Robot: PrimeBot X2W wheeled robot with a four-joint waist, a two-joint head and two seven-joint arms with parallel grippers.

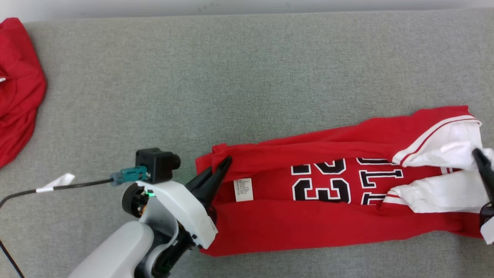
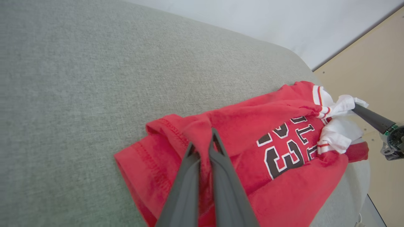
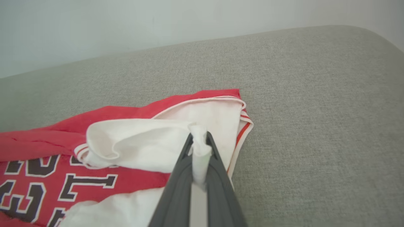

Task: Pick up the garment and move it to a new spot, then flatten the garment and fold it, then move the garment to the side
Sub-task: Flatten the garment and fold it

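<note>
Since the shirt (image 1: 328, 224) stretched across the grey cushion (image 1: 231, 77) looks limp and light, we favour edge grips; left end effector (image 1: 227, 160) pinches its red hem; right end effector (image 1: 476, 152) its white cloth.

Head camera looks almost straight down from well above onto the grey surface (image 1: 231, 69), garment (image 1: 328, 227) at lower right. Left wrist camera sits close over the hem end, facing along the garment toward the right gripper (image 2: 358, 107). Right wrist camera sits low and close at the white end, facing the wall (image 3: 126, 25); all 3 share the black lettering (image 1: 347, 179).
</note>
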